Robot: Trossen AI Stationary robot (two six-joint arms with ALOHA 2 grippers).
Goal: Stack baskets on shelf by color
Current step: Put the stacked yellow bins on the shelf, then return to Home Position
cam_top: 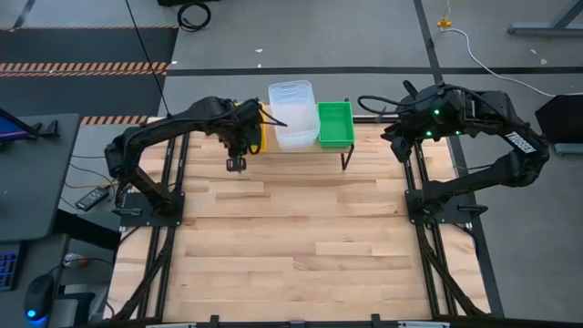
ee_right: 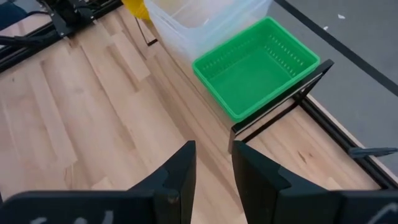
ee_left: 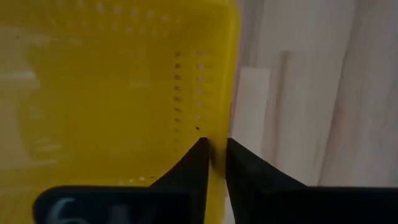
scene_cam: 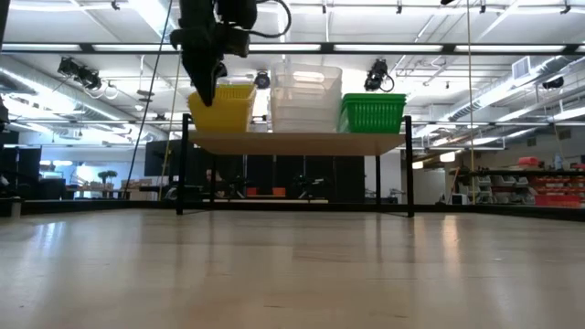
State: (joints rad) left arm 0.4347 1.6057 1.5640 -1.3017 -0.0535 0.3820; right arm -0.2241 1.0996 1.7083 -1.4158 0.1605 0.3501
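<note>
While the left pincer stands narrowed to a slim gap astride the rim of the yellow basket stack, its two dark tapered fingers sit one inside and one outside the thin wall, just at the plastic; whether they actually press it cannot be told. That wall is smooth, glossy and pierced by rows of small round holes. All the baskets rest on the shelf, a pale wooden plank on thin black metal legs standing at the far edge of the worktop, whose surface is made of light wood strips of varied tone. From left to right in the high view stand the yellow stack, the clear translucent stack, which is taller and slightly larger with rounded corners, and the green stack, a shallow rectangle with slotted, grid-like walls. Neighbouring stacks stand just beside one another. Off to the right, apart from the shelf, the right pincer hangs above the worktop, its fingers parted by a moderate gap and holding nothing.
</note>
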